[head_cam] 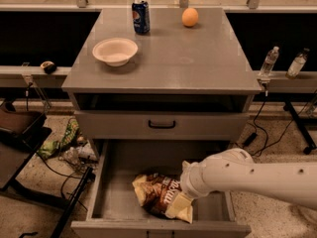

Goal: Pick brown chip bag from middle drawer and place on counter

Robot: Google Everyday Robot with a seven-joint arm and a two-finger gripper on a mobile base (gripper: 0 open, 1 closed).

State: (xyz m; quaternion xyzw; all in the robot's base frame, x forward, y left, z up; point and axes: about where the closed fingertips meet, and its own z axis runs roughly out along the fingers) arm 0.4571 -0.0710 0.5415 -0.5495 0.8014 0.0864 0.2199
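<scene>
Grey counter (198, 58) spans the upper middle of the frame and carries only a white bowl (115, 51), a soda can (140, 16) and an orange (190, 17). Below, the middle drawer (116, 195) stands pulled open at the bottom centre. The brown chip bag (159, 196) lies on its floor, not yet lifted. The gripper (187, 186) reaches in from the right, at the bag's right side; whether it grips cannot be told. Lifting and placing seem left to do.
</scene>
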